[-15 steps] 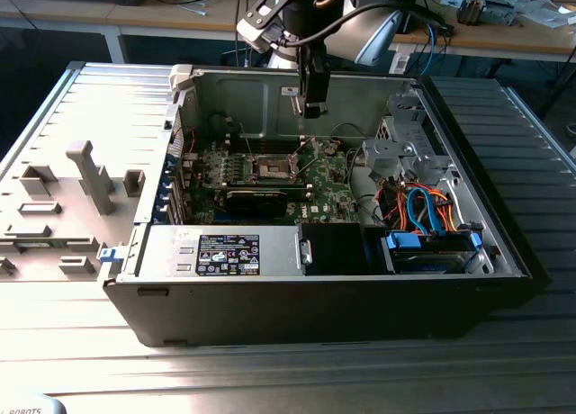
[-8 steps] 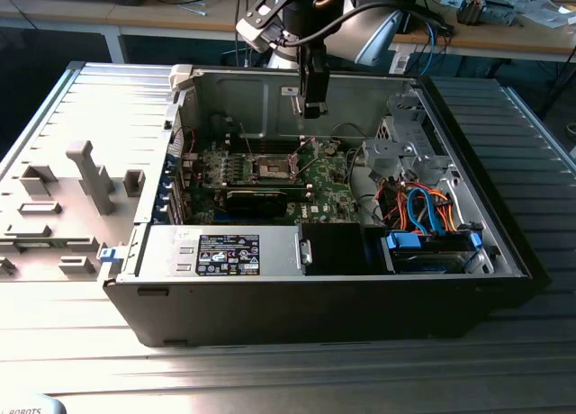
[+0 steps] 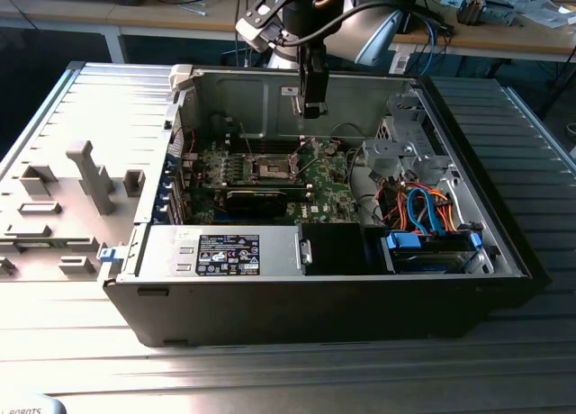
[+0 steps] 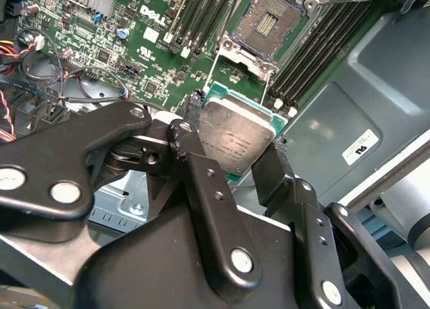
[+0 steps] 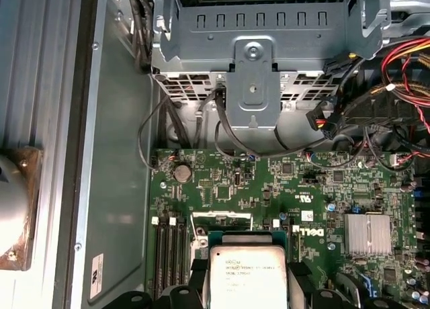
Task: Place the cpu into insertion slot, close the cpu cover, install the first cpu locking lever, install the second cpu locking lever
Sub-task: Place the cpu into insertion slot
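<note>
In the first wrist view the cpu (image 5: 248,279) is cut off (one edge unseen).

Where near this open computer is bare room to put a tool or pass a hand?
Free: the ribbed table in front of the case and to the exterior view's right; inside, the grey panel beside the motherboard. Crowded: the cables by the drive bay, the grey blocks, and around the pincer holding the cpu.

- cpu (image 4: 235,138): several lines of fine engraved print on its metal top, in both wrist views, not legible.
- motherboard (image 5: 222,188): white logo lettering (image 5: 310,232) and tiny white part markings.
- case wall (image 4: 322,121): white sticker (image 4: 363,146) bearing a dark certification-style mark.
- power supply (image 3: 166,252): black-and-white label (image 3: 229,254), print illegible.
</note>
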`<state>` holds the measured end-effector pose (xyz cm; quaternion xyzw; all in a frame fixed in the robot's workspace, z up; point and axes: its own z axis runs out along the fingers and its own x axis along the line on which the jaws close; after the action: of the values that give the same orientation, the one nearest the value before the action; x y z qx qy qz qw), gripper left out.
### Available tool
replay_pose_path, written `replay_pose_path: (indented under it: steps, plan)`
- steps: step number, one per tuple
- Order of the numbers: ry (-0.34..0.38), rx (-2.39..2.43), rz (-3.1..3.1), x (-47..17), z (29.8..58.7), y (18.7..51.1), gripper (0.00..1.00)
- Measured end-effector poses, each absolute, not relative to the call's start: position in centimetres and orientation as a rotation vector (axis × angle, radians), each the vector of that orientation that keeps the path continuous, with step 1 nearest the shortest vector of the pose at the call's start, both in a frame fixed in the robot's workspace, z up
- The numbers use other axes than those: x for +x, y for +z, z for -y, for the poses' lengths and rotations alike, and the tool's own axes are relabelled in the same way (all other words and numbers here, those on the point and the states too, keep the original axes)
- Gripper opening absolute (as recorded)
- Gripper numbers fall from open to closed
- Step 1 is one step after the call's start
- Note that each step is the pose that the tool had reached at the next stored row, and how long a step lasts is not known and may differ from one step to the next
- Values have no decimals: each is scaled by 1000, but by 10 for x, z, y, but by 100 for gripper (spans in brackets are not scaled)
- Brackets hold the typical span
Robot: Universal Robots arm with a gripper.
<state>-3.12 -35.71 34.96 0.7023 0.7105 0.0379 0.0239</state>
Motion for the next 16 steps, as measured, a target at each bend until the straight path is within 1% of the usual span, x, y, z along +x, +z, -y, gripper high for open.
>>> replay_pose_path:
  steps: [16]
  plan:
    - [117, 2195, -2176, -31, 357, 350, 55]
